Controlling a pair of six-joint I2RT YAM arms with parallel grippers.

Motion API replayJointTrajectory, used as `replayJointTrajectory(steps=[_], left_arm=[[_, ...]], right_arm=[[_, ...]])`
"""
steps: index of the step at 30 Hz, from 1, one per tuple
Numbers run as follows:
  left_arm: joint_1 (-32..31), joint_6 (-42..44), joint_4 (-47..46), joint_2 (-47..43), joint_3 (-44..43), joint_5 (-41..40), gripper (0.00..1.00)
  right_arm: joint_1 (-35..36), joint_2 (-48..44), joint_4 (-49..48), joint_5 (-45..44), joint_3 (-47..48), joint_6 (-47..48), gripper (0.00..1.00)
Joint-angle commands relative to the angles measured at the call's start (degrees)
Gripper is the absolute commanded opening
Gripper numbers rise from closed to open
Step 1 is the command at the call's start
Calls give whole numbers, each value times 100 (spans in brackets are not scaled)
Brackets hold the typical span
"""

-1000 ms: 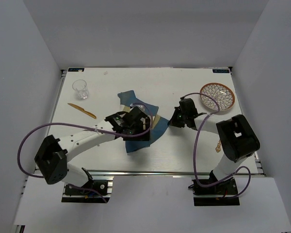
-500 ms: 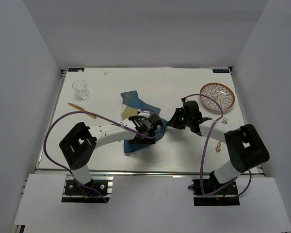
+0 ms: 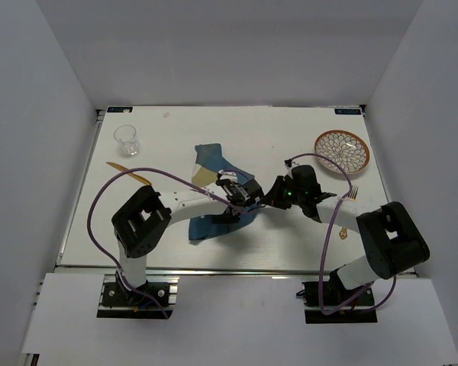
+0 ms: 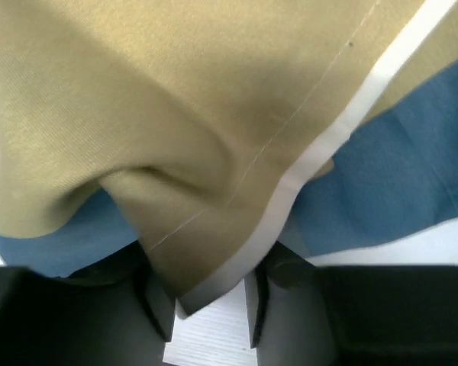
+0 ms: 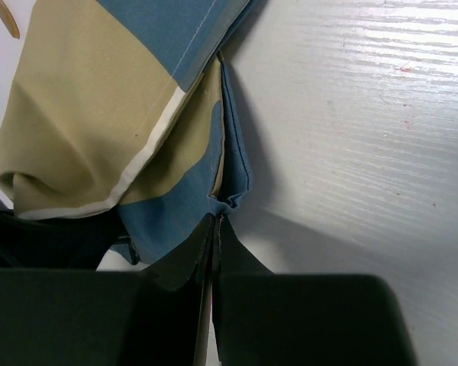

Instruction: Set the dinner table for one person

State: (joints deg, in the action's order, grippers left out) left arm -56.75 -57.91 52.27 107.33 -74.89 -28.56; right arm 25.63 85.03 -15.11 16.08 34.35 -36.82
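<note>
The blue-and-beige placemat lies crumpled in the middle of the white dinner table. My left gripper is at its right edge. In the left wrist view the jaws stand a little apart around a beige, white-striped corner of the placemat, with bare table showing between them. I cannot tell whether they pinch it. My right gripper faces it from the right. Its jaws are shut on a blue fold of the placemat, just above the table.
A patterned plate sits at the back right, with a gold-handled fork nearer the right edge. A clear glass and a wooden knife lie at the back left.
My left gripper has come down at the placemat's right edge and narrowed its jaws around a corner. The right gripper has shifted slightly, still shut. The placemat is more bunched.
</note>
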Motion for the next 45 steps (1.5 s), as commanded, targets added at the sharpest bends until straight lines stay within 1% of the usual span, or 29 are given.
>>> replayJointTrajectory(steps=[1, 3, 4, 6, 8, 10, 12, 13, 14, 15, 16, 17, 18, 19, 20, 21, 22, 23, 25, 26, 27, 29, 32, 35, 38, 41, 43, 44, 45], left_arm=[[-20, -220, 195, -1, -219, -247, 31], [-20, -221, 187, -89, -219, -203, 25], [-20, -203, 178, -133, -227, -194, 15], [-20, -186, 169, -221, -271, -203, 9], [-20, -116, 169, -353, -420, -255, 0], [-20, -28, 213, -536, -578, -456, 0], [32, 25, 449, -686, -1069, -711, 0], [33, 25, 546, -861, -1271, -991, 0], [102, 17, 634, -958, -1674, -1185, 0], [103, 17, 818, -1142, -1895, -1579, 0], [103, 17, 942, -1248, -2124, -1757, 0], [103, 8, 1047, -1336, -2587, -1872, 0], [103, 8, 1205, -1494, -2774, -1995, 0], [103, 43, 1233, -1817, -2916, -2153, 0], [103, 69, 1163, -2056, -3013, -2198, 0], [103, 165, 1049, -2293, -2961, -2215, 0], [103, 201, 935, -2565, -2865, -2163, 0], [103, 201, 647, -3186, -2499, -2128, 0], [103, 219, 163, -3848, -1874, -1979, 0], [103, 201, -361, -4451, -1532, -1813, 0], [103, 201, -593, -4666, -945, -1724, 0], [103, -9, -657, -4940, -720, -1592, 0], [103, -536, -560, -4923, -632, -1600, 0], [103, -817, -665, -4871, -404, -1653, 0], [156, -897, -744, -4660, -438, -1636, 0], [217, -1283, -710, -4484, -369, -1627, 0], [270, -1801, -884, -4492, -185, -1504, 0], [357, -2168, -1007, -4493, 95, -1425, 0], [453, -2294, -1165, -4510, 263, -1329, 0]], right_arm=[[13, -189, -264, 89, -60, 122, 0], [-5, -145, -229, 71, -34, 140, 0], [21, -136, -211, 71, -7, 140, 0], [4, -75, -220, 80, 19, 149, 0], [-5, -75, -281, 115, 28, 114, 0], [-23, -258, -290, 63, 45, 70, 0], [-40, -652, -89, -164, 177, 104, 0], [-40, -855, 242, -262, 273, 139, 0], [-58, -1257, 446, -359, 474, 183, 0], [-58, -1470, 648, -621, 598, 253, 0], [-67, -1733, 850, -754, 704, 289, 0], [-67, -2275, 1252, -894, 922, 324, 0], [-67, -2550, 1465, -1209, 1055, 411, 0], [-67, -3075, 1990, -1343, 1387, 447, 0], [-75, -3333, 2238, -1579, 1590, 491, 0], [-58, -3562, 2485, -1581, 1801, 587, 0], [-58, -3781, 2748, -1834, 2030, 588, 0], [-58, -4140, 3186, -1967, 2458, 614, 0], [-58, -4433, 3488, -2047, 2795, 632, 0], [-49, -4626, 3715, -2169, 2936, 632, 0], [-58, -4697, 3813, -2222, 3172, 632, 0], [-58, -4742, 3963, -2520, 3332, 658, 0], [-49, -4540, 4165, -2750, 3482, 694, 0], [-58, -4320, 4105, -2584, 3430, 598, 0], [-58, -4215, 3885, -2592, 3306, 518, 0], [-67, -4127, 3858, -2583, 3377, 526, 0], [-67, -4179, 3858, -2583, 3385, 526, 0], [-58, -4197, 3858, -2609, 3377, 527, 0], [-58, -4214, 3867, -2653, 3368, 553, 0]])
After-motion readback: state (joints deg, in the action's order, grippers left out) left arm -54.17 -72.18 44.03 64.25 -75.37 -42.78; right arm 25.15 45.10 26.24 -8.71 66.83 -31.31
